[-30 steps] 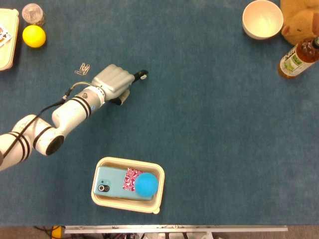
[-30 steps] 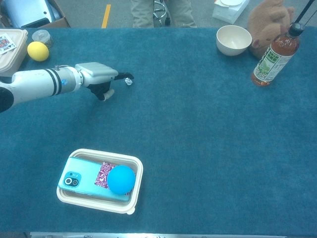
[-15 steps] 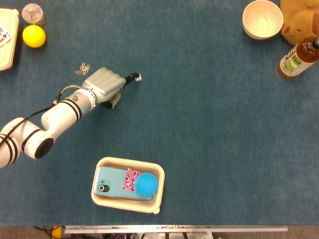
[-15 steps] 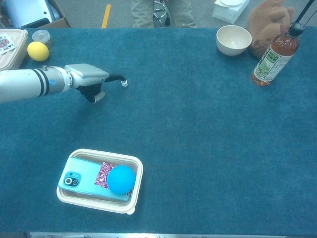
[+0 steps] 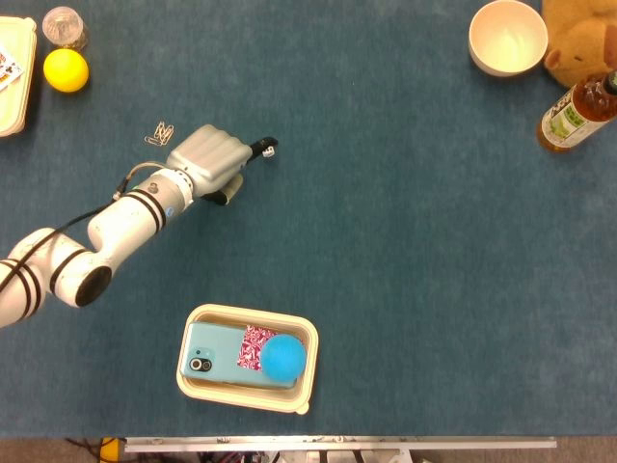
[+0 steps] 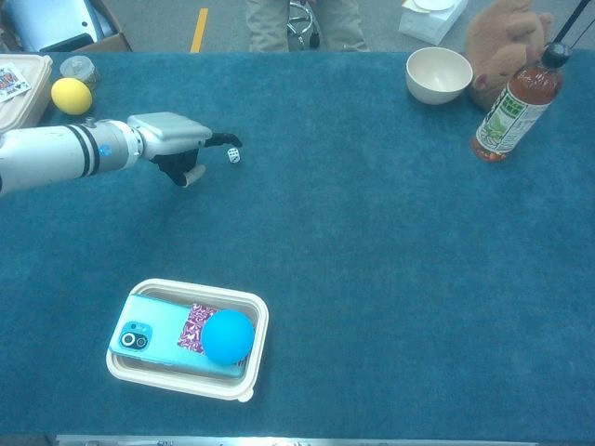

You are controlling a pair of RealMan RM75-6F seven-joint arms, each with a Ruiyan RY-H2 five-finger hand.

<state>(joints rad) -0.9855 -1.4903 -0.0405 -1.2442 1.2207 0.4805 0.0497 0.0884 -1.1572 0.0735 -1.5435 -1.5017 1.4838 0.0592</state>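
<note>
Nearest the robot, a tray [image 5: 307, 374] sat on the blue worktop [image 5: 415, 251], holding a phone [image 5: 217, 352] that lay flat with a blue ball [image 5: 284, 357] resting on its right end.

Further out and to the left, the left hand [image 5: 210, 159] hung low over the worktop, its fingers stretched forward. A small white die [image 6: 234, 156] lay just beyond the dark fingertip [image 6: 223, 140] — in the chest view the die appeared to sit on the worktop a little below the tip, so whether the two touched could not be told. The hand gripped nothing that showed; its thumb [image 6: 191, 176] hung underneath, apart from the other fingers. Just behind the hand, toward the far left, a few paper clips [image 5: 159, 132] lay in a small heap.

The right hand did not show in either view.

At the far left edge stood a yellow ball [image 5: 66, 69], a small jar [image 5: 64, 26] just beyond it, and a box [image 5: 19, 106] with playing cards [image 6: 9, 82]. At the far right — well apart from the hand — were a white bowl [image 5: 508, 37], a bottle [image 5: 576, 113] with a green label, and a plush toy [image 5: 578, 39] behind it.
</note>
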